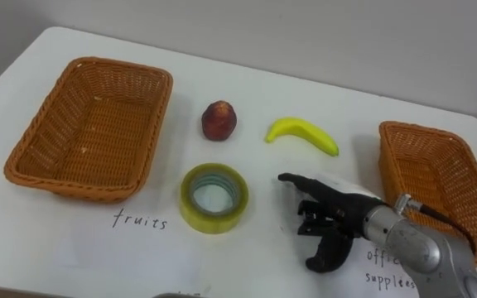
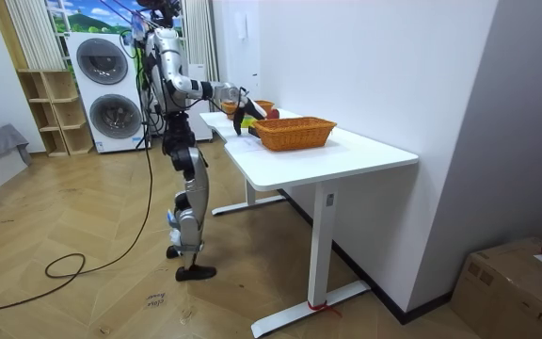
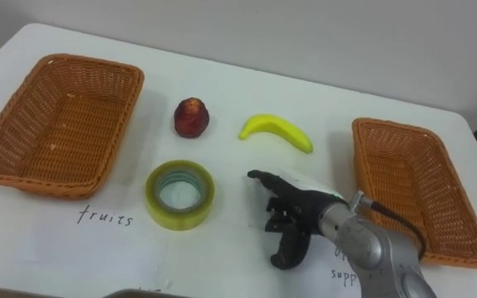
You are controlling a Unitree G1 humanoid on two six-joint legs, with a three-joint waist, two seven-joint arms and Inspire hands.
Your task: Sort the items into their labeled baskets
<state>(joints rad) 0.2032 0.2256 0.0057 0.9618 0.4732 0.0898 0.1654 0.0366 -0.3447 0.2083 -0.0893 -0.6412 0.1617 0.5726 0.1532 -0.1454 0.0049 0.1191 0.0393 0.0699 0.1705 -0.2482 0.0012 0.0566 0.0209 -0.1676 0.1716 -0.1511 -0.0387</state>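
Right hand (image 1: 331,217) over worktop (image 1: 73,240), between tape roll (image 1: 214,197) and right basket (image 1: 416,128). Fingers loosely bent, spread, pinching nothing.

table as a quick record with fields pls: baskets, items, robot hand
left basket: empty, at the left end of the table
right basket: empty, at the right end
red fruit: on the table between the baskets, nearer the left one
banana: right of the red fruit
tape roll: lying flat in front of the red fruit
right robot hand: in front of the banana, fingers relaxed, holding nothing
sorted so far: nothing
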